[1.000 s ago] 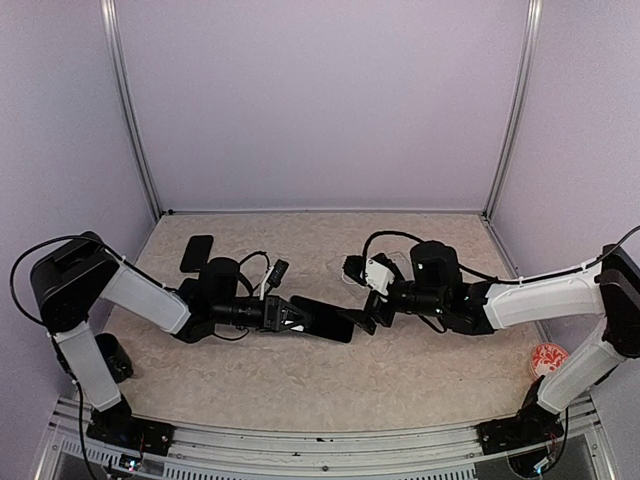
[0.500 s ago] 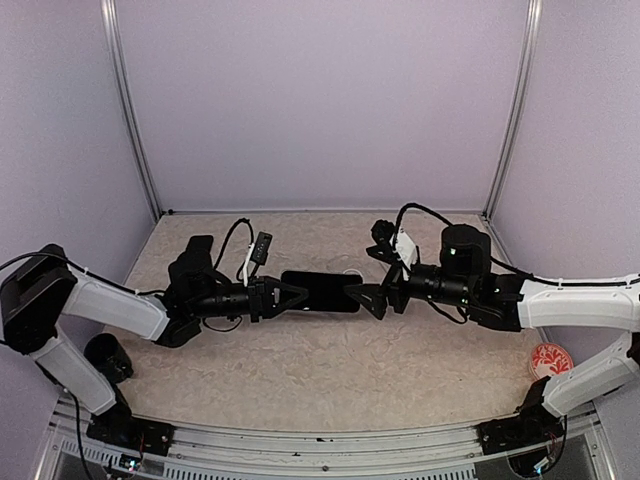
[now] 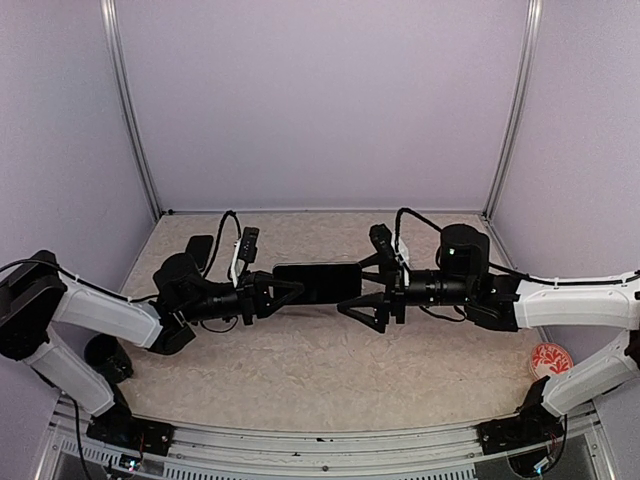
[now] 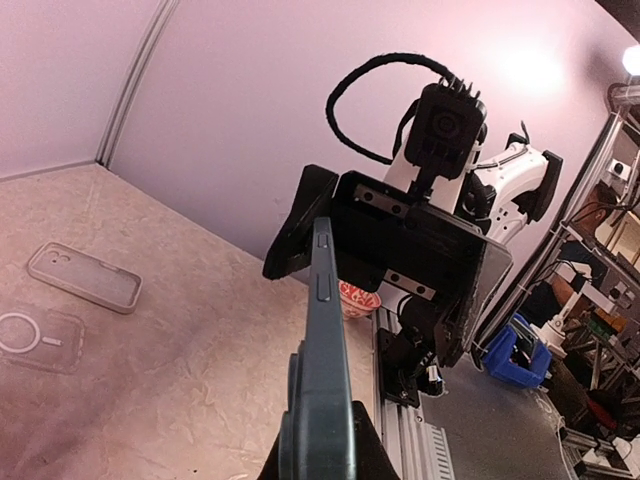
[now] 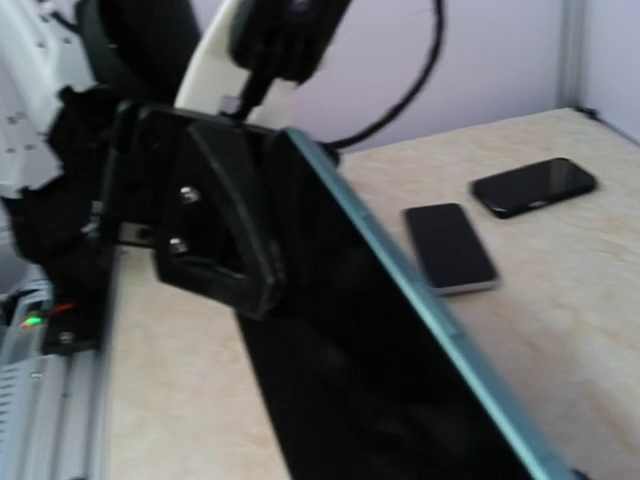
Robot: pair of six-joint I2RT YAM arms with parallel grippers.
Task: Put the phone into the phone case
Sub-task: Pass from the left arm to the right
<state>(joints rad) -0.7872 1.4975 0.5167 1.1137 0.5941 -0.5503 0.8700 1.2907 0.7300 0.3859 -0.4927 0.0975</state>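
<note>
While aloft over beige table (image 3: pixel 330 370) amid lilac walls (image 3: pixel 320 100), phone (image 3: pixel 318 283) tight in left gripper (image 3: pixel 293 292), right gripper (image 3: pixel 362 289) agape.

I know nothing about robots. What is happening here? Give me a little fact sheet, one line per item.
Phone: held in the air between the two arms
Left end effector: shut on the phone
Right end effector: open, fingers spread by the phone's other end
Phone case: clear, empty, flat on the table
Also there: second clear case, spare dark phone
</note>
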